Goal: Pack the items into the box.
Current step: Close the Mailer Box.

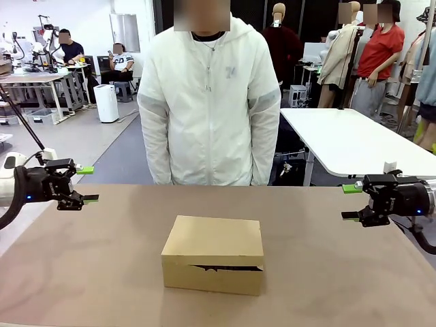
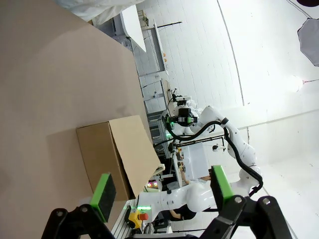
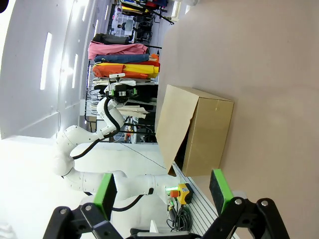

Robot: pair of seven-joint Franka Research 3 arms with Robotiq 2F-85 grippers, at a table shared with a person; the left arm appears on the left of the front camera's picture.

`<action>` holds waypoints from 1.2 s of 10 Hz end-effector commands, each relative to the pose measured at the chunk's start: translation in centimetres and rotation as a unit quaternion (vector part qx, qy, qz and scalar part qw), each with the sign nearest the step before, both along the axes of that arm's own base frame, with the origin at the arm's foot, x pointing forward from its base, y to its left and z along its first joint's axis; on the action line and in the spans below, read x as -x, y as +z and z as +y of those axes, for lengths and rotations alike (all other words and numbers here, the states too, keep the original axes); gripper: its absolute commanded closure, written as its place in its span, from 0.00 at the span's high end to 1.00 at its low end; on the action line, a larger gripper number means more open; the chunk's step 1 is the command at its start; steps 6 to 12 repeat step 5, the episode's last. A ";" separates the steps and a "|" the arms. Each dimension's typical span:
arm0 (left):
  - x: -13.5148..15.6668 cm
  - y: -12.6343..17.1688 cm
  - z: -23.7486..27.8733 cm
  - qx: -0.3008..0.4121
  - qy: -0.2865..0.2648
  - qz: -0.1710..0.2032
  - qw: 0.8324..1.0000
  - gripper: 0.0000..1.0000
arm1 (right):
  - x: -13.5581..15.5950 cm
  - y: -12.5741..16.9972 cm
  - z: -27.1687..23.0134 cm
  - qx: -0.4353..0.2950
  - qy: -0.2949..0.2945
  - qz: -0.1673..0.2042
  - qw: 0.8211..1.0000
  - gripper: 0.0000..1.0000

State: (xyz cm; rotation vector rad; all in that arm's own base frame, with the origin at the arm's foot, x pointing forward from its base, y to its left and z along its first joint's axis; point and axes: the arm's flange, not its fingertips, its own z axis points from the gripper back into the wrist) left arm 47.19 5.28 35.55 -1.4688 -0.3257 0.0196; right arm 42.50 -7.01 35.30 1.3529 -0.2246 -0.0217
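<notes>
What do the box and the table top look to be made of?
The box looks like plain brown cardboard, matte: its flap lid bends slightly, and the front edge is torn ragged over a dark gap. The table has a smooth, dull tan-brown top with no grain or sheen. It may be laminate or a mat, but the pictures do not settle which.
</notes>
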 end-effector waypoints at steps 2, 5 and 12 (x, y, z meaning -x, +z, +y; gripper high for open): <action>0.2 0.3 0.2 -0.006 -0.002 -0.006 1.000 1.00 | -0.1 0.0 0.2 -0.009 -0.006 -0.007 1.000 1.00; 0.2 0.3 0.2 -0.006 -0.002 -0.006 1.000 1.00 | -0.1 0.0 0.2 -0.009 -0.006 -0.007 1.000 1.00; 0.2 0.3 0.2 -0.006 -0.002 -0.006 1.000 1.00 | -0.1 0.0 0.2 -0.009 -0.006 -0.007 1.000 1.00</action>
